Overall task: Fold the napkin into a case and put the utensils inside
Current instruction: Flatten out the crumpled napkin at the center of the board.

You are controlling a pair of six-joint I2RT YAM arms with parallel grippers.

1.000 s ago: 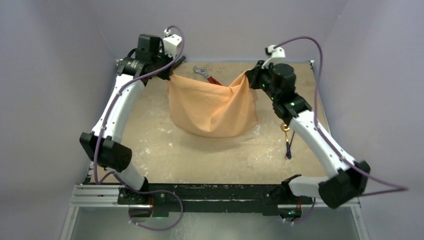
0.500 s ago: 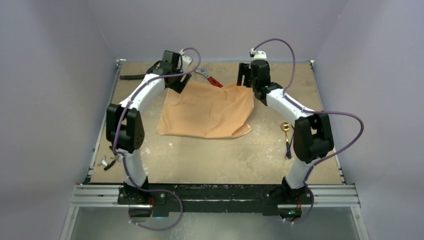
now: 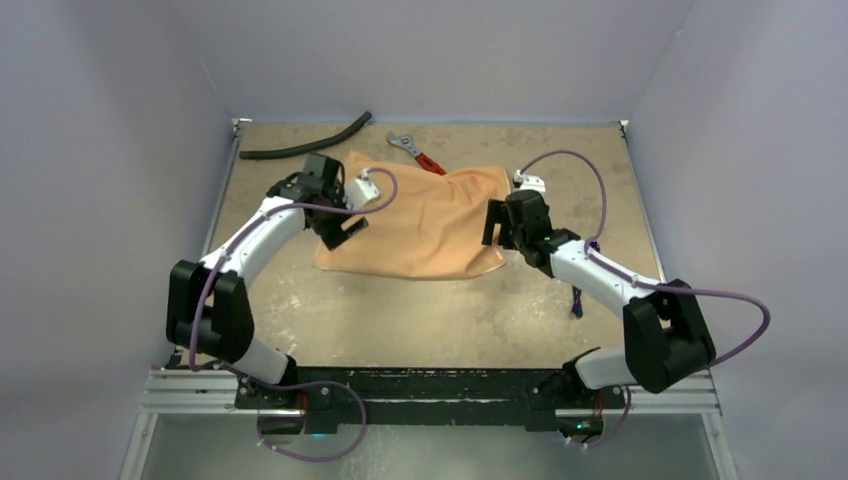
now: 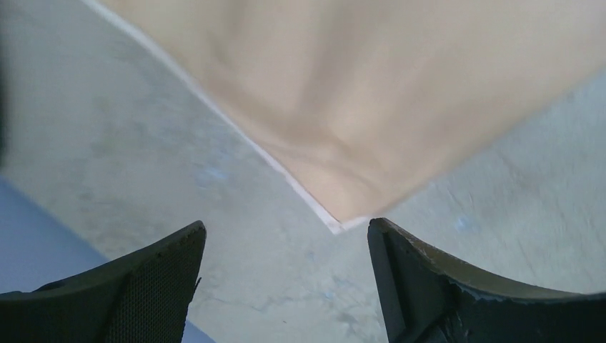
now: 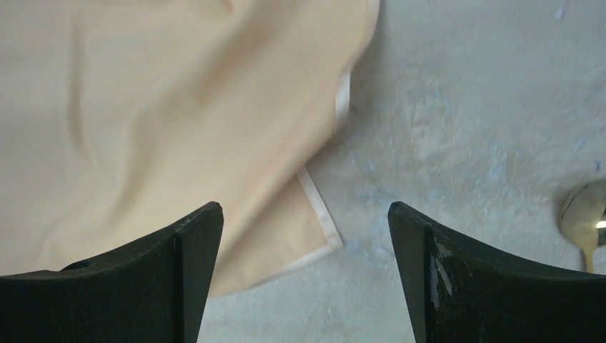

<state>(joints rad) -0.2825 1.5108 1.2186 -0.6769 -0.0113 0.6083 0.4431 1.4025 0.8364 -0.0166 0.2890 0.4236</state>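
While it lay flat on the table [image 3: 450, 320], the napkin [image 3: 420, 225] sat in the upper middle of the top view. It was a soft orange cloth with a few bumps in it. It looked light and floppy, so I think it would sag and slip if picked up by only one spot. The best places to hold it seemed to be its two lower corners, one for each arm. In the right wrist view that corner showed two layers and a pale hem.

The left tool [image 4: 286, 239] was spread wide and empty, just by the lower left corner. The right tool [image 5: 306, 214] was spread wide and empty too, by the lower right corner. A gold spoon [image 5: 586, 214] peeked in at the right edge of that view, apart from the cloth. A red-handled wrench [image 3: 415, 152] and a black hose [image 3: 300, 145] lay near the top of the table.
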